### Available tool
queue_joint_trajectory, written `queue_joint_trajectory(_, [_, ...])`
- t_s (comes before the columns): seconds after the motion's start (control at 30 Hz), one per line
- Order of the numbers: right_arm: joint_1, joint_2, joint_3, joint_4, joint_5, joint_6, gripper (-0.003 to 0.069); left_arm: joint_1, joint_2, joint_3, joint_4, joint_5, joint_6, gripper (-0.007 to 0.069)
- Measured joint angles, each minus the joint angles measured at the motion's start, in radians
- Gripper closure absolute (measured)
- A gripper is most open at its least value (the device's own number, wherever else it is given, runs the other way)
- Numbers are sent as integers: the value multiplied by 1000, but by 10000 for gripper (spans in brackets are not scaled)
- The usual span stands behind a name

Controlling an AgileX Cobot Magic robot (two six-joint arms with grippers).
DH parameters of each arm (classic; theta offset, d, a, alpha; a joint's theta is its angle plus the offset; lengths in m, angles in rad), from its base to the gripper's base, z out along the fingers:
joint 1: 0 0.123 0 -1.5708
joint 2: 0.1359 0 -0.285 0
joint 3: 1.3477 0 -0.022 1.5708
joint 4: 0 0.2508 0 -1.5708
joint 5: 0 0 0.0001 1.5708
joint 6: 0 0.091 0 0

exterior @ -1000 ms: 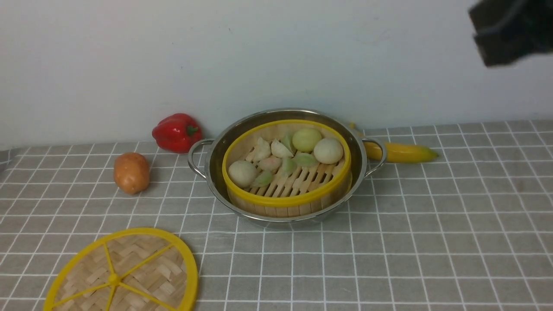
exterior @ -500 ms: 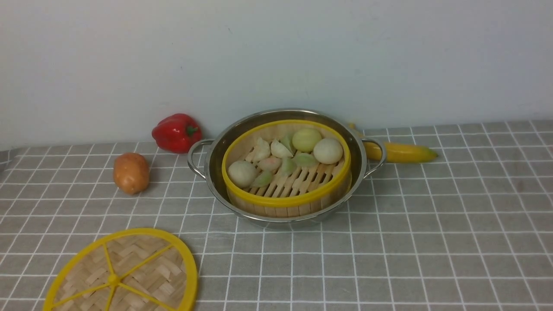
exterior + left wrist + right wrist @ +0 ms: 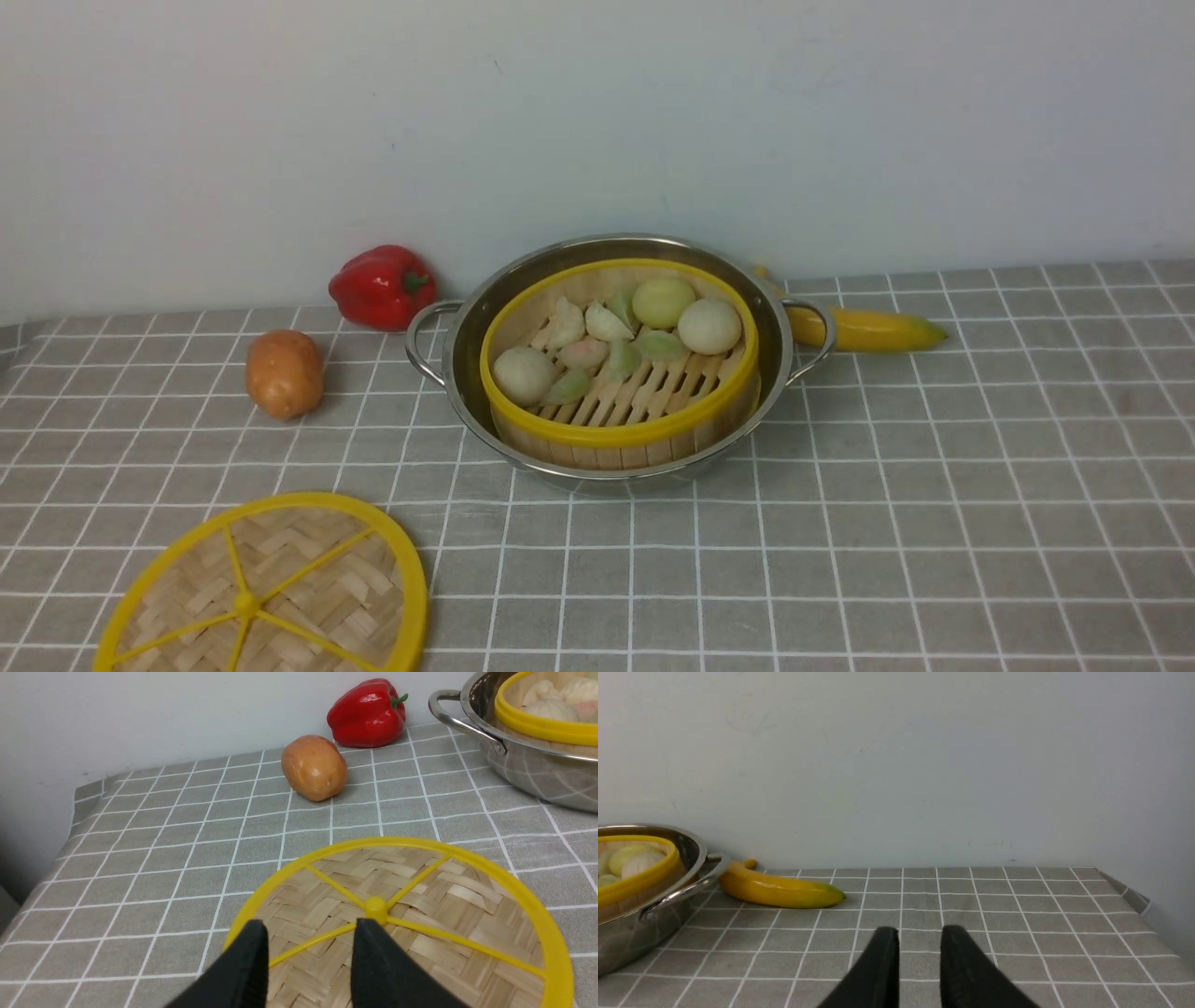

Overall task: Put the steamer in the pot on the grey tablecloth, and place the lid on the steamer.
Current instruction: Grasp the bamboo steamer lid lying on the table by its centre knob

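**Tabletop scene, read from left to right.** The grey tablecloth [image 3: 934, 523] runs back to a pale wall [image 3: 597, 121]. In the left wrist view its far left corner folds down over the table edge.

At the near left the lid [image 3: 261, 588] lies flat on the cloth, spokes up, with its near part cut by the lower border of the front view. The left gripper [image 3: 310, 924] hangs on the near side, short of the lid's hub. Its fingers are apart and clamped on nothing, and one yellow spoke shows in the gap between them.

Beyond a band of bare cloth sit a potato [image 3: 284, 373] and, nearer the wall, a red pepper [image 3: 381, 286] just beside the pot's left handle. The pot [image 3: 425, 341] stands at centre on the cloth, close to the wall. The steamer [image 3: 616, 434] sits inside it, its yellow rim rising above the steel rim, and it holds buns and dumplings [image 3: 607, 345]. A banana [image 3: 864, 329] lies behind the right handle, along the wall.

Right of the pot, a wide stretch of bare cloth reaches the cloth's right edge. The right gripper [image 3: 920, 929] hovers over this stretch, fingers slightly apart and holding nothing.
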Motion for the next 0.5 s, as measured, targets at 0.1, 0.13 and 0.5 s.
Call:
queue_joint_trajectory(0.1, [0,-1,0,4,39,1,485,0,0,0,0,0,0,381])
queue_joint_trajectory(0.13, [0,-1,0,4,66,8,480,0,0,0,0,0,0,381])
queue_joint_trajectory(0.5, [2,-1,1,45,137,42,456,0,0,0,0,0,0,381])
